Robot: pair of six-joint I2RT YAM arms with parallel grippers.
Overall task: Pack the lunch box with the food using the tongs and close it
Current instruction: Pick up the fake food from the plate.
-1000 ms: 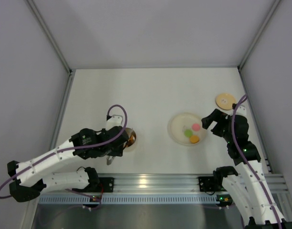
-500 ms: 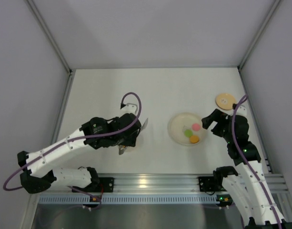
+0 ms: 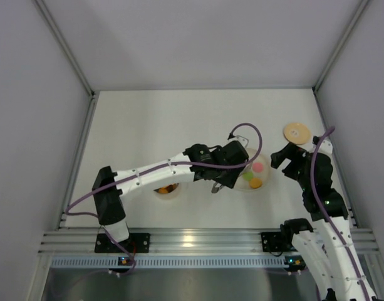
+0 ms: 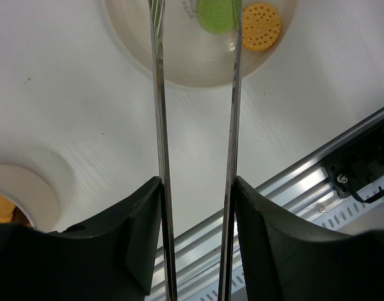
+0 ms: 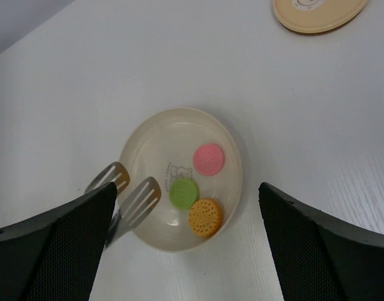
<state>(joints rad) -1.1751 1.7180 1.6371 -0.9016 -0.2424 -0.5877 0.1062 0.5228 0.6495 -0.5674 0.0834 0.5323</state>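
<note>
My left gripper (image 3: 224, 177) (image 4: 197, 183) is shut on the tongs (image 4: 158, 94), one thin steel arm against each finger. The slotted tong tips (image 5: 138, 202) hang open over the left side of the pale plate (image 3: 267, 163) (image 5: 148, 135). On the plate lie three pieces of food: a pink round (image 5: 208, 158), a green round (image 5: 183, 192) (image 4: 215, 14) and an orange biscuit (image 5: 205, 216) (image 4: 261, 26). The lunch box (image 3: 161, 191) (image 4: 25, 191) stands to the left, partly under my left arm, with orange food inside. Its wooden lid (image 3: 296, 132) (image 5: 317, 9) lies flat at the far right. My right gripper (image 3: 280, 160) (image 5: 186, 188) hovers open by the plate's right side.
Grey walls close in the table on three sides. An aluminium rail (image 3: 198, 238) (image 4: 317, 182) runs along the near edge, close below the plate and the lunch box.
My left arm has swung right with the tongs, from over the lunch box to the plate. The right arm has barely shifted.
</note>
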